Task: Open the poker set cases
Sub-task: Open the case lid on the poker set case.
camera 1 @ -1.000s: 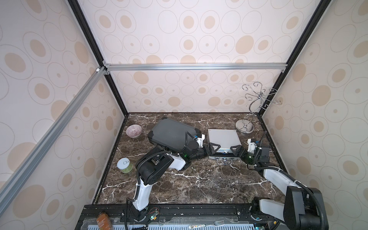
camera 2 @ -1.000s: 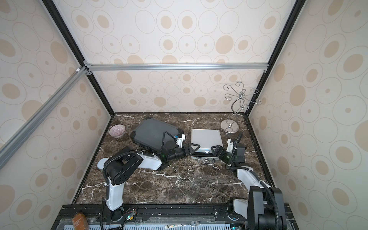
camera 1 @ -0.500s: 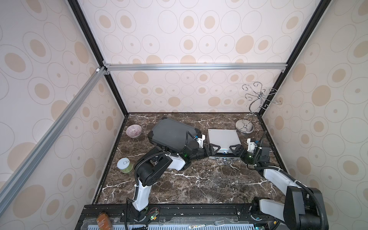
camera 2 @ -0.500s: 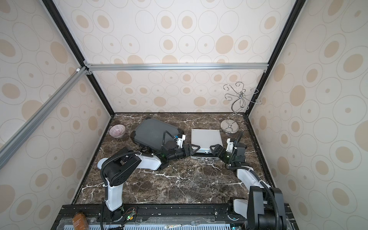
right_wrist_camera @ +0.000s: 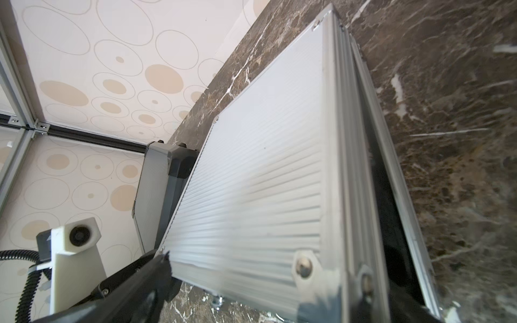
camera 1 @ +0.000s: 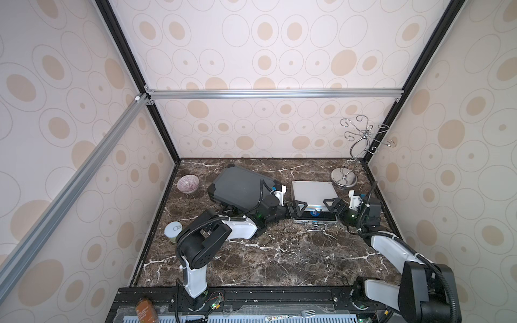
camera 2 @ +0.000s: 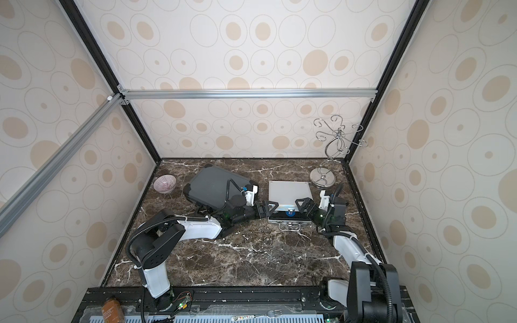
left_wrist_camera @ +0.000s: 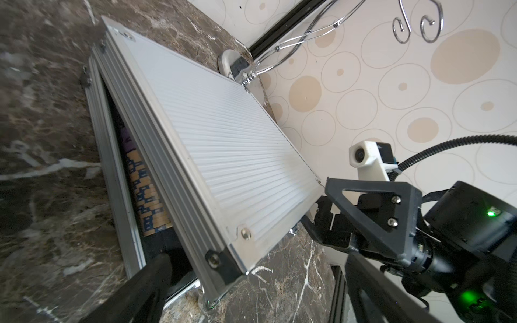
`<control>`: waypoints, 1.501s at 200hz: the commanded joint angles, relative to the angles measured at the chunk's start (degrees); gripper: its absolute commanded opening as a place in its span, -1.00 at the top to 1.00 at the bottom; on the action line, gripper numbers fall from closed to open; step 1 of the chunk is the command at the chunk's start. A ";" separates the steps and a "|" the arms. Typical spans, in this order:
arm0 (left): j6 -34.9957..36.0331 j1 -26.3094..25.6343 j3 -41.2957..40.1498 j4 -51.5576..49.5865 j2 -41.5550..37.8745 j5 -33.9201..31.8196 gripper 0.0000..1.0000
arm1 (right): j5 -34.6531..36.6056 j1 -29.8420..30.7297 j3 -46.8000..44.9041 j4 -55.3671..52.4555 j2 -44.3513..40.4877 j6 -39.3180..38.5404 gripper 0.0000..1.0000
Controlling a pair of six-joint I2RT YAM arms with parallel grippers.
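- Straddling the two front corners of the silver case (camera 1: 312, 193), the left gripper (camera 1: 297, 209) and the right gripper (camera 1: 333, 208) each have a finger above and a finger below its lid, with jaws spread wide and clamped on nothing.
- The ribbed lid is tilted up at the front, and a finger (left_wrist_camera: 152, 279) of the left gripper reaches into the gap beneath it.
- Rows of poker chips (left_wrist_camera: 145, 195) show inside (blue and gold, in dim light).
- Just left of it, the dark grey case (camera 1: 237, 188) lies flat on the marble table (camera 1: 279, 251), lid down.
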 commanded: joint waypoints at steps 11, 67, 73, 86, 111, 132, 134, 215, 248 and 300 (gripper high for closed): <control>7.52 -1.62 0.21 -7.25 -2.72 -6.59 -0.94 | -2.05 0.09 3.29 -0.27 -1.75 -0.57 -0.99; 12.91 -3.66 0.06 -14.93 -2.34 -13.99 -0.86 | -1.92 0.16 7.34 -3.26 -0.97 -2.70 -0.99; 13.12 -3.82 0.12 -15.28 -1.97 -14.28 -0.84 | -1.82 0.18 7.66 -3.42 -0.84 -2.86 -0.99; 13.69 -3.93 0.73 -16.25 -0.80 -14.56 -0.79 | -1.78 0.14 8.63 -3.70 -0.44 -3.09 -0.99; 15.75 -3.93 4.16 -20.11 2.33 -15.11 -0.72 | -1.61 0.10 10.38 -4.25 0.65 -3.65 -0.99; 18.02 -3.93 7.85 -23.22 4.98 -16.36 -0.63 | -1.61 0.18 12.06 -4.55 1.79 -4.17 -0.99; 18.32 -3.93 8.14 -23.54 5.17 -16.53 -0.62 | -1.55 0.18 12.26 -4.59 1.94 -4.22 -0.99; 23.17 -3.88 16.50 -31.80 11.83 -20.07 -0.33 | -1.35 1.43 20.13 -4.35 9.01 -4.99 -0.99; 23.42 -3.84 17.89 -33.08 13.50 -20.27 -0.12 | -0.66 2.28 23.97 -4.34 12.23 -5.29 -0.99; 23.34 -3.84 17.74 -33.73 14.01 -19.33 0.07 | 0.13 2.88 28.96 -3.58 16.83 -5.08 -0.99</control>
